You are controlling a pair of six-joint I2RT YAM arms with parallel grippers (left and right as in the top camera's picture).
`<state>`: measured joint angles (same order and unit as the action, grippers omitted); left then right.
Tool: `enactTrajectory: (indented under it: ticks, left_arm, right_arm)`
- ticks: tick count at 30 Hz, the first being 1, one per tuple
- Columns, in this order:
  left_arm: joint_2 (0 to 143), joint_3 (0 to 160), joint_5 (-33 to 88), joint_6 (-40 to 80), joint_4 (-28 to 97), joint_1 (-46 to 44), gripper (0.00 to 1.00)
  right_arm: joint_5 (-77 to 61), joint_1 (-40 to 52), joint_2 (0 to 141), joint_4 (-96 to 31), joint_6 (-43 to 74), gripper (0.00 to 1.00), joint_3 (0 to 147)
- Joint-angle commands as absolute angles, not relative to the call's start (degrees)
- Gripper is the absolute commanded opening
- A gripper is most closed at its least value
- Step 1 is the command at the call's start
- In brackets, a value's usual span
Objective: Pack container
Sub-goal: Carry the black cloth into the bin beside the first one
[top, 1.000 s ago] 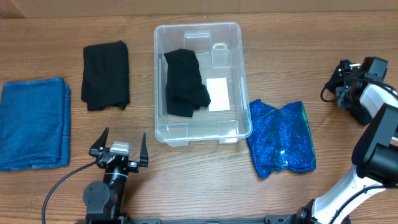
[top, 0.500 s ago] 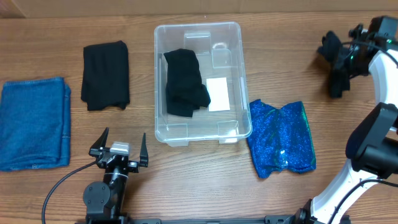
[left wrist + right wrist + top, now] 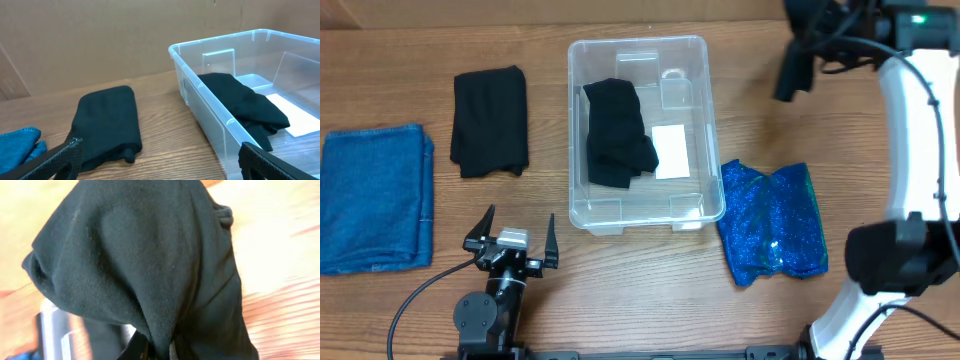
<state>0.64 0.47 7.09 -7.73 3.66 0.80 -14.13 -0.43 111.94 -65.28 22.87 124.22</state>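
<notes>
The container (image 3: 698, 130) is a clear plastic bin with rounded corners and a rolled rim. It stands in the middle of the desk (image 3: 620, 290), toward the far edge. A white label (image 3: 670, 151) shows flat on its bottom, and beside the label lies a crumpled black cloth (image 3: 616, 132), soft and matte, along the container's left wall.

On the wood-grain desk left of the container lies a folded black cloth (image 3: 490, 120), a neat oblong. Further left, by the left edge, is a blue towel (image 3: 375, 197), thick and nubby. A glittery blue cloth (image 3: 772, 222) lies rumpled near the container's near-right corner, its edge about touching the bin.

The left hand (image 3: 518, 225) hovers at the near edge, well above the desk, fingers spread wide apart and holding nothing.

The right arm arches high from the near-right corner to the far-right corner. The right hand (image 3: 156, 349) is clenched on a hanging black cloth (image 3: 140, 270), a fleecy fabric that drapes in heavy folds from the pinch; from overhead it dangles as a dark strip above the desk, right of the container.
</notes>
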Motion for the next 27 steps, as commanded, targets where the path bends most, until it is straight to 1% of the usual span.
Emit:
enactTrajectory:
  ticks: [1,4,9,12,18,27]
  left_arm:
    - [0.3,0.3,7.1,-8.1,3.7,1.1,1.00]
    - [0.3,0.3,7.1,-8.1,3.7,1.1,1.00]
    - [0.3,0.3,7.1,-8.1,3.7,1.1,1.00]
    - [0.3,0.3,7.1,-8.1,3.7,1.1,1.00]
    - [0.3,0.3,7.1,-8.1,3.7,1.1,1.00]
    - [0.3,0.3,7.1,-8.1,3.7,1.1,1.00]
  right_arm:
    - [-5.4,8.3,108.1,-66.3,29.8,0.04,126.5]
    - [6.0,16.6,108.1,-68.9,34.6,0.04,126.4]
    - [12.8,24.3,109.8,-69.4,39.6,0.04,126.1]
    - [13.3,25.6,112.4,-69.3,42.1,0.04,125.2]
    - [11.7,25.8,119.8,-69.1,42.1,0.04,124.7]
    - [11.4,26.0,125.1,-67.6,42.0,0.04,124.2]
